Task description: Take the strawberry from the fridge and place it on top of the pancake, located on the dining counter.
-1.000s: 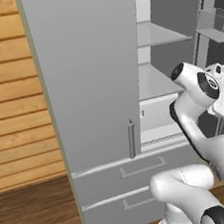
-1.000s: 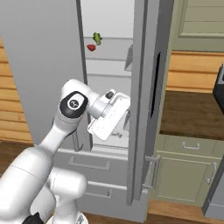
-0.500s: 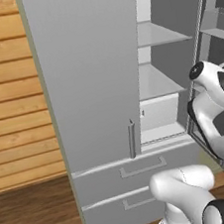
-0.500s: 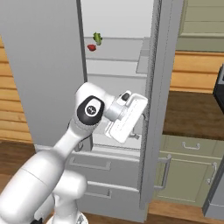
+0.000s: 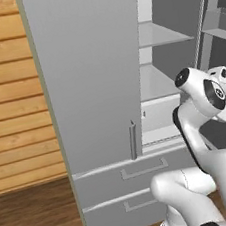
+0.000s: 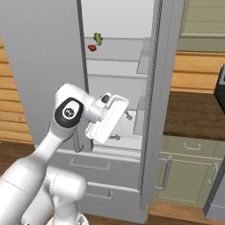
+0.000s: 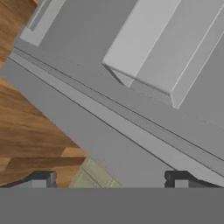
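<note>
The fridge [image 5: 90, 77] stands in front of me with its left door shut and its right door [image 6: 158, 110] swung open. On an upper shelf lies the small red strawberry [image 6: 92, 47], right beside a green vegetable [image 6: 98, 38]. My gripper [image 6: 123, 127] hovers well below that shelf, in the open half of the fridge [image 6: 39, 52] at lower-shelf height, open and holding nothing. In the hand view the gripper [image 7: 109, 179] shows its fingertips [image 7: 41, 179] far apart, looking at the door's inner side [image 7: 87, 52] and a door bin [image 7: 162, 48]. The pancake and the dining counter are out of view.
Two lower drawers [image 5: 142, 169] sit under the doors. A wood plank wall [image 5: 7, 98] and wood floor [image 5: 32, 211] lie to the left. Pale green cabinets [image 6: 189, 167] under a dark counter top [image 6: 193, 114] stand right of the open door.
The hand swung right against the open door, then came back left. The right door now stands a little wider.
</note>
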Available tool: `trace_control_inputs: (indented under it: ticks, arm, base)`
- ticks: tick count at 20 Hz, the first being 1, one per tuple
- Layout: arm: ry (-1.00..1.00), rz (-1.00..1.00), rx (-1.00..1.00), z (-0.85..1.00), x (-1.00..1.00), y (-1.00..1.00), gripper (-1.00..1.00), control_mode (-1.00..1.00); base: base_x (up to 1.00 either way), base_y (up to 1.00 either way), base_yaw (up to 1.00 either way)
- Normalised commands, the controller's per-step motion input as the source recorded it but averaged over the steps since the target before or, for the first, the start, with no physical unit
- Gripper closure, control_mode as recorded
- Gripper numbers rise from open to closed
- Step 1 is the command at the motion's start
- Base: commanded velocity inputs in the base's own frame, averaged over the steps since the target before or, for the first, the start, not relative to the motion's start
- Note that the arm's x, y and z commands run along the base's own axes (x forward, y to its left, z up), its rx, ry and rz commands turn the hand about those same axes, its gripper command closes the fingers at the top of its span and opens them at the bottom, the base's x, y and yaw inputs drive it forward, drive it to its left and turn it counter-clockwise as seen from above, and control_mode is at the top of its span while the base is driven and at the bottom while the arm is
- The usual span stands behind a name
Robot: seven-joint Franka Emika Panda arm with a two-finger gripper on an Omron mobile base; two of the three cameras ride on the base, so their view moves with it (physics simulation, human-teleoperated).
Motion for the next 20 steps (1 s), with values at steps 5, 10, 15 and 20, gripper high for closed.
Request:
trace_control_inputs:
  ticks: [5,10,15,20]
  arm:
    - [-0.07,-0.22,0.4,-0.27,0.35,1.0,-1.0,-1.0]
    - [-0.13,-0.36,0.57,-0.42,0.7,0.68,-1.0,-1.0]
    - [-0.19,-0.38,0.55,-0.44,0.89,0.6,-1.0,-1.0]
    - [-0.39,-0.43,0.4,-0.31,0.9,0.54,-1.0,-1.0]
  base:
    - [0.0,0.0,0.0]
    - [0.0,0.0,0.0]
    - [0.0,0.0,0.0]
    - [0.0,0.0,0.0]
